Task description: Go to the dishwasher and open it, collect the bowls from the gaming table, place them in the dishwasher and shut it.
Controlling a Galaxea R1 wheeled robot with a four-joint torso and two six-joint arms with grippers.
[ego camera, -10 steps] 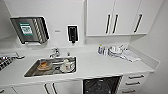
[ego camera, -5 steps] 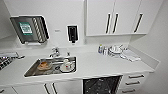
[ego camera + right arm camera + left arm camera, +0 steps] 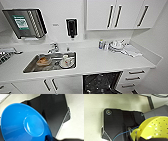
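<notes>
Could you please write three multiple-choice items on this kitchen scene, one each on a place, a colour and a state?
1. Where is the sink?
A. Left of the dishwasher
B. Right of the dishwasher
C. Under the wall cabinets

2. What colour is the bowl in the right wrist view?
A. Red
B. Blue
C. White

3. How is the dishwasher?
A. Shut
B. Open
C. Pulled from the counter

Key: 1 A, the basin lies left of the dark opening. 2 B, it is bright blue. 3 B, its dark inside shows below the counter.

A bright blue bowl (image 3: 27, 125) looms above pale floor (image 3: 73, 126).
</notes>
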